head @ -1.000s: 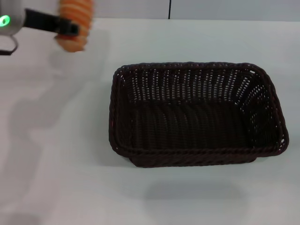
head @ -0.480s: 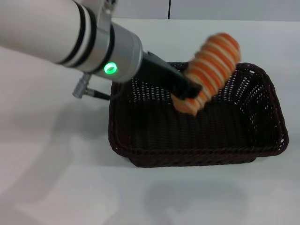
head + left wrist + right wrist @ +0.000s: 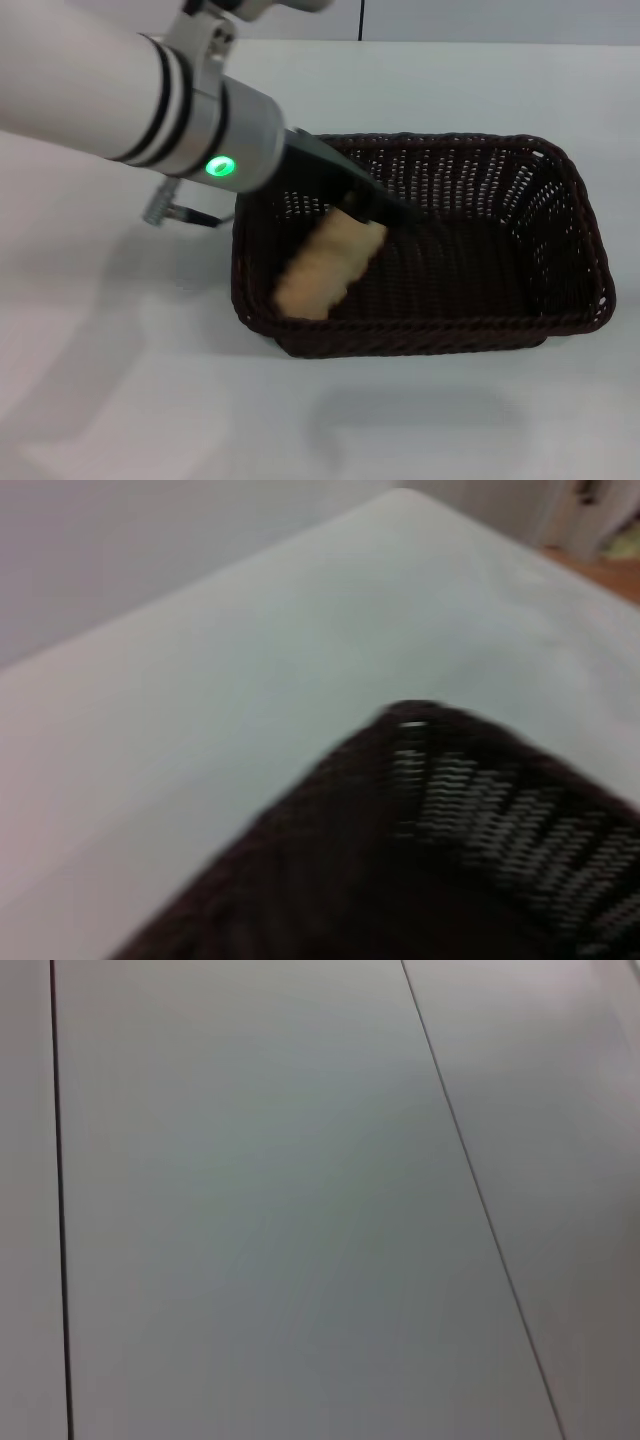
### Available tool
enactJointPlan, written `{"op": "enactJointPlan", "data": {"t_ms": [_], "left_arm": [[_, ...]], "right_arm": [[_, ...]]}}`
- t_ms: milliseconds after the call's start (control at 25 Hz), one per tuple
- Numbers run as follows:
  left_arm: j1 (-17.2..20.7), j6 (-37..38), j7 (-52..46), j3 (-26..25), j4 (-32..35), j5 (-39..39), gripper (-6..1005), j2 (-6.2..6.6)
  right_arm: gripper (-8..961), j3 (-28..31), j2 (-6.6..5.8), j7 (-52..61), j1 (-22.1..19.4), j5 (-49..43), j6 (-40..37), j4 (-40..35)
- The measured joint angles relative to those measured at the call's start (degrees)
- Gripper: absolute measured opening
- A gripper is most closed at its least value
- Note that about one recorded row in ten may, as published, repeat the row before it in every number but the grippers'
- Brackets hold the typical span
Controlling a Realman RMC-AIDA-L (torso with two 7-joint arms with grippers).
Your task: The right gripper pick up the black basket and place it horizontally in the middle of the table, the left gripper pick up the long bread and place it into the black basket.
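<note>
Reaching in from your left in the head view, the left gripper (image 3: 385, 213) hangs over the black basket (image 3: 480, 290), its slim black fingers (image 3: 350, 195) angled down toward the inside of the basket from the silver-grey arm with the green lit ring. You cannot tell from these views whether the fingers are clamped or parted: they meet the upper end of the long bread (image 3: 328, 267), but the contact point is blurred and partly covered by the fingers themselves. The bread shows its plain pale beige side and lies tilted inside the basket, upper end at the fingers, lower end down against the near-left corner close to the braided rim. Whether that lower end is resting on the basket floor or leaning on the sloping wall is not clear. The basket sits lengthwise across the white table (image 3: 420, 80), long sides running left to right, roughly in the middle of the view and slightly toward your right. From the left wrist camera you see only one blurred corner of the black basket (image 3: 430, 820) against the table (image 3: 250, 660). The right wrist camera shows pale flat panels with thin dark seams, and the right gripper appears in none of the views.
</note>
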Motion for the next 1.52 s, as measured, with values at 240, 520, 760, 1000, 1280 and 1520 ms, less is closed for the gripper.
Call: {"op": "enactJointPlan", "data": {"t_ms": [240, 520, 760, 1000, 1280, 1520], "left_arm": [[3.01, 7.6, 0.64, -3.06, 0.29, 8.82, 811, 0.0], [18.59, 70.78, 1.73, -4.53, 13.93, 17.08, 861, 0.11], [19.73, 110.06, -5.41, -2.54, 34.12, 17.28, 861, 0.12], [10.18, 150.86, -28.7, -0.25, 72.83, 18.21, 861, 0.27], [7.95, 156.41, -38.62, -0.06, 82.4, 21.23, 861, 0.39], [8.43, 154.94, -38.85, 0.38, 82.53, 25.02, 861, 0.02]], "right_arm": [[318, 0.07, 0.01, -0.33, 0.09, -0.03, 0.03, 0.06], [318, 0.13, -0.08, -0.87, 0.64, -0.06, 0.26, 0.31], [318, 1.09, -0.14, -1.02, 1.02, -0.06, 0.31, 0.81], [318, 1.04, -0.02, -1.05, 1.59, -2.84, -0.05, 2.82], [318, 0.94, 0.16, -1.15, 1.11, -12.89, 1.72, 3.23], [318, 1.25, 0.33, -1.82, 1.13, -22.64, 5.83, 4.26]]}}
